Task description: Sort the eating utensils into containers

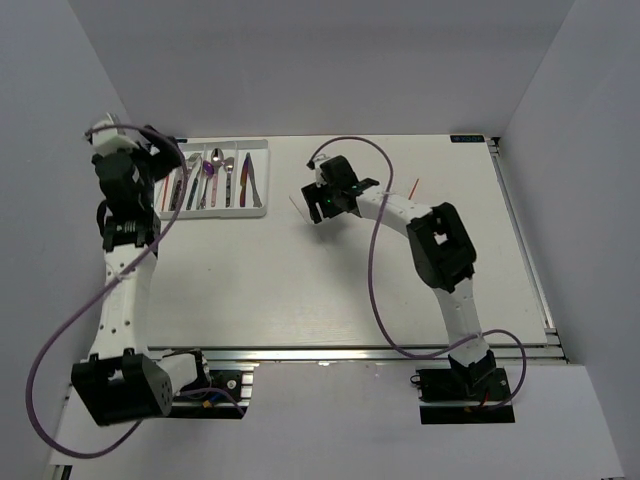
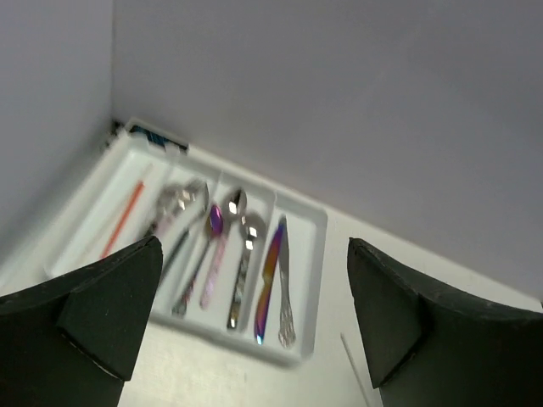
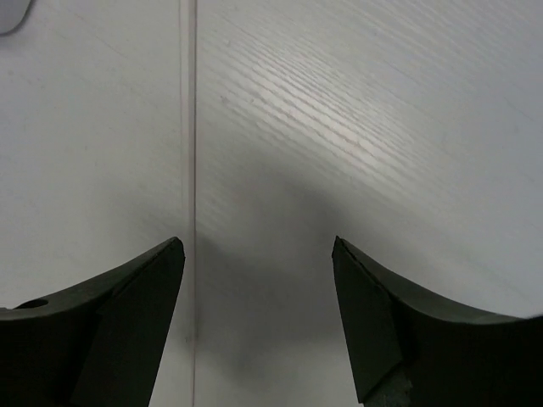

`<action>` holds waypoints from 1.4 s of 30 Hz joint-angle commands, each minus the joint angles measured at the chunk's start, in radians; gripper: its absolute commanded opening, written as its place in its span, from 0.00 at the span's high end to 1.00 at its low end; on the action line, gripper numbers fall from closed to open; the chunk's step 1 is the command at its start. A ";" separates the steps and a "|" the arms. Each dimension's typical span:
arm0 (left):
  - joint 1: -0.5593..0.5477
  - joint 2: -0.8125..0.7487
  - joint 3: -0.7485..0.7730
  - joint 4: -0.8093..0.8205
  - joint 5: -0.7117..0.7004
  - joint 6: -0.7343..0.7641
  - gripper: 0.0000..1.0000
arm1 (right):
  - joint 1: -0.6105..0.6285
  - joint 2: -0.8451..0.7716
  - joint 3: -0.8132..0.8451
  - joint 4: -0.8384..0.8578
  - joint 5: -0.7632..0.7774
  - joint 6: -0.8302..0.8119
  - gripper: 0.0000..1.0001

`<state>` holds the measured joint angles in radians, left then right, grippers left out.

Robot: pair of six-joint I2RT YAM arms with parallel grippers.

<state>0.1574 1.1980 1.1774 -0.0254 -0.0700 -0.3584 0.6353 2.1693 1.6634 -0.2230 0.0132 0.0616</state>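
Tabletop (image 1: 300, 290) pale, walls (image 1: 320, 60) grey, tray (image 1: 215, 213) far left

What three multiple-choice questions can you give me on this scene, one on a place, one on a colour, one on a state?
1. Where on the table is the white tray? A far left; B near right; C centre.
2. What colour is the chopstick in the tray's slot nearest the side wall? A green; B red; C black.
3. How is the right gripper? A shut on a fork; B shut on a spoon; C open, empty.
Answers: A, the top view shows it far left; B, it shows red in the left wrist view; C, its jaws stand apart, gripping nothing.
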 commanded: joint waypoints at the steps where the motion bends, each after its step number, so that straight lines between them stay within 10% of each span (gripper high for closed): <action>1: 0.002 -0.064 -0.194 -0.025 0.125 -0.073 0.02 | 0.041 0.095 0.195 -0.107 0.039 -0.055 0.27; 22: -0.015 -0.083 -0.248 -0.079 0.213 -0.076 0.02 | 0.070 0.417 0.530 -0.473 0.008 -0.055 0.66; 28: -0.015 -0.083 -0.231 -0.120 0.167 -0.071 0.02 | 0.073 0.390 0.394 -0.513 0.011 -0.055 1.00; 34: -0.018 -0.078 -0.304 -0.061 0.326 -0.190 0.02 | 0.061 0.188 0.132 -0.360 -0.068 -0.034 1.00; 42: -0.175 -0.074 -0.636 0.466 0.471 -0.539 0.02 | -0.039 -0.167 -0.240 0.115 -0.340 0.220 1.00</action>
<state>0.0616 1.1355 0.5991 0.1967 0.3367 -0.7475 0.6319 2.0960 1.4757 -0.2749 -0.1967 0.1642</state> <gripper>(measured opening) 0.982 0.020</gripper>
